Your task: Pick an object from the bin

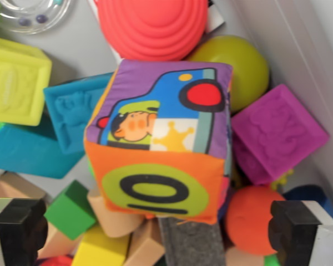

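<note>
Under gripper [155,233], fingers spread w/ nothing held: wooden blocks, orange ball, fabric cube [161,138].

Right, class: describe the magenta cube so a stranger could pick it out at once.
Start from the big fabric cube with the police-car picture in the middle. Look to the wrist view's right, past the yellow-green ball, beside the pale bin wall. The magenta cube is the only purple-pink block, tilted, with an embossed face.
</note>
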`<state>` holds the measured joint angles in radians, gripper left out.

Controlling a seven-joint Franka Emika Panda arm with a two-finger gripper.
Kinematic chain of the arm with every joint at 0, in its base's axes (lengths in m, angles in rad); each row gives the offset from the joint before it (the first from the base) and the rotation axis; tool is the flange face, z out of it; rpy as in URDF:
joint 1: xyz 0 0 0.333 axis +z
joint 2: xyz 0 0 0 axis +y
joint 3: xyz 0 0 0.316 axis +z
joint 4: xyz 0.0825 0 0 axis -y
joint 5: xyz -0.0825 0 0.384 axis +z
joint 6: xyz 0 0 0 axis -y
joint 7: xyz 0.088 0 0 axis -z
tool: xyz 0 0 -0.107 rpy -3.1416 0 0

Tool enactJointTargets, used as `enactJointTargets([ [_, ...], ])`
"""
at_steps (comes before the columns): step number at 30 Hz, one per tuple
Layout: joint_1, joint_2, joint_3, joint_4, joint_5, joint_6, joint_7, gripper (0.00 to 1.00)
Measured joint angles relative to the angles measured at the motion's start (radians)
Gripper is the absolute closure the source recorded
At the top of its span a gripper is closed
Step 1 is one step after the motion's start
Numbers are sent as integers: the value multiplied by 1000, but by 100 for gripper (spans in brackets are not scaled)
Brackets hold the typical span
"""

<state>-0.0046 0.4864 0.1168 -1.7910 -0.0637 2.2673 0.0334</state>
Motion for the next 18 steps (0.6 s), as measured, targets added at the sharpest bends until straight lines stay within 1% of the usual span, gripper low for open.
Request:
enactJointTargets([
  [10,2,71,-5,-10,-9,78,0,0],
  [18,6,107,-10,-12,-13,117,0,0],
])
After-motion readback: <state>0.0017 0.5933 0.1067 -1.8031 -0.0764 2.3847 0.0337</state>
